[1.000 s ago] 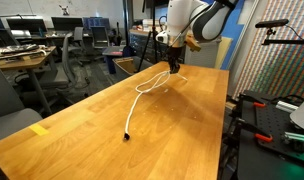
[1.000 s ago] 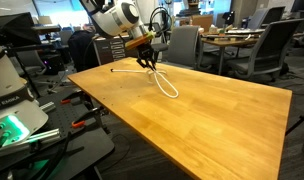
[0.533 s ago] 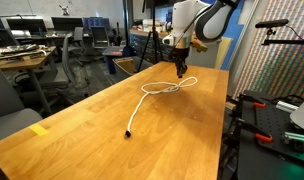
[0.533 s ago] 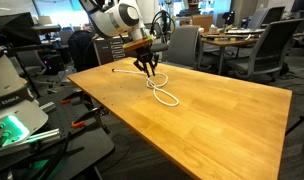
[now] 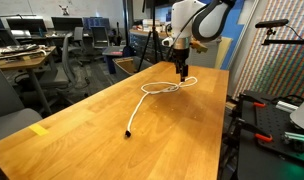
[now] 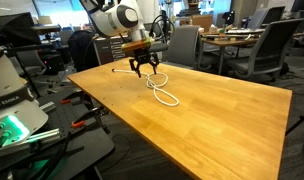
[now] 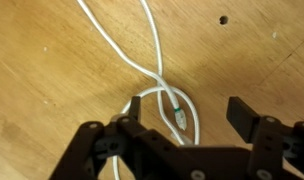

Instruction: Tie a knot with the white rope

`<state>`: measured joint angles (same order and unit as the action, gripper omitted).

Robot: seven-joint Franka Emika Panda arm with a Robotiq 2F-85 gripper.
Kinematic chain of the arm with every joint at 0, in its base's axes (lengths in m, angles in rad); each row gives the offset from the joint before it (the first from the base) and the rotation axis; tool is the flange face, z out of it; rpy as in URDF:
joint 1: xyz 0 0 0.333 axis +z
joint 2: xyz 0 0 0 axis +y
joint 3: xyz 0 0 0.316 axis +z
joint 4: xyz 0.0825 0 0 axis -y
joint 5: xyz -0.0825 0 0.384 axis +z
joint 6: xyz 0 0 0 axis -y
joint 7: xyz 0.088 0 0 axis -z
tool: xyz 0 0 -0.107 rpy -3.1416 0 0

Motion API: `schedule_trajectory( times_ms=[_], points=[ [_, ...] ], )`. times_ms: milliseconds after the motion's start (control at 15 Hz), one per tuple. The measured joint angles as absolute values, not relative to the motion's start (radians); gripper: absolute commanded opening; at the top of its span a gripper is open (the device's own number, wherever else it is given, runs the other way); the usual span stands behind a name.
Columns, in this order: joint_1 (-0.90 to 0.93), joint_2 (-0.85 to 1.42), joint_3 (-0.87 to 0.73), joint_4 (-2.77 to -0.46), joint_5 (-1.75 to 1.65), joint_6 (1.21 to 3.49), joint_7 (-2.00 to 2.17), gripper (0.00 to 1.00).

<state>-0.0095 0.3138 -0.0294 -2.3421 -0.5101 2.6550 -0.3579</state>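
Observation:
The white rope [image 5: 152, 95] lies loose on the wooden table [image 5: 82, 140]. It forms a small loop [image 5: 170, 87] at the far end, and a dark tip [image 5: 127, 133] points toward the near side. In an exterior view the loop [image 6: 165, 93] lies just below my gripper [image 6: 144, 70]. The gripper [image 5: 181, 72] hovers over the loop, open, with nothing between its fingers. In the wrist view the rope [image 7: 157, 80] crosses itself and curls into a loop, its green-banded tip [image 7: 179, 115] lying between the spread fingers [image 7: 244, 112] of the gripper [image 7: 184, 118].
A yellow tape mark [image 5: 39, 129] sits near the table's front corner. Office chairs [image 6: 257, 50] and desks surround the table. Equipment with green lights [image 6: 12, 125] stands beside one table edge. A small hole [image 7: 223, 19] shows in the tabletop.
My gripper has opened and let go of the rope. The rope has dropped onto the table and settled into a loop. The gripper has sunk slightly but stays above it.

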Motion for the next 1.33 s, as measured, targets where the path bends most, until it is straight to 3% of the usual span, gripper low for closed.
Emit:
schedule_trajectory(
  times_ms=[333, 533, 667, 733, 867, 1067, 1200, 1267, 1333],
  points=[
    [-0.009, 0.335, -0.061, -2.349, -0.604, 2.678, -0.358, 0.99],
    [-0.009, 0.361, -0.097, -2.361, -0.702, 2.728, -0.353, 0.86],
    [-0.012, 0.382, -0.120, -2.364, -0.749, 2.763, -0.350, 0.84],
    [-0.015, 0.392, -0.128, -2.363, -0.767, 2.780, -0.350, 0.78],
    [-0.025, 0.410, -0.140, -2.360, -0.786, 2.816, -0.351, 0.74],
    [-0.038, 0.432, -0.148, -2.348, -0.791, 2.868, -0.351, 0.59],
    [-0.039, 0.444, -0.154, -2.340, -0.791, 2.893, -0.351, 0.58],
    [-0.040, 0.449, -0.154, -2.335, -0.791, 2.898, -0.351, 0.51],
    [-0.041, 0.454, -0.154, -2.331, -0.791, 2.900, -0.351, 0.50]
  ],
)
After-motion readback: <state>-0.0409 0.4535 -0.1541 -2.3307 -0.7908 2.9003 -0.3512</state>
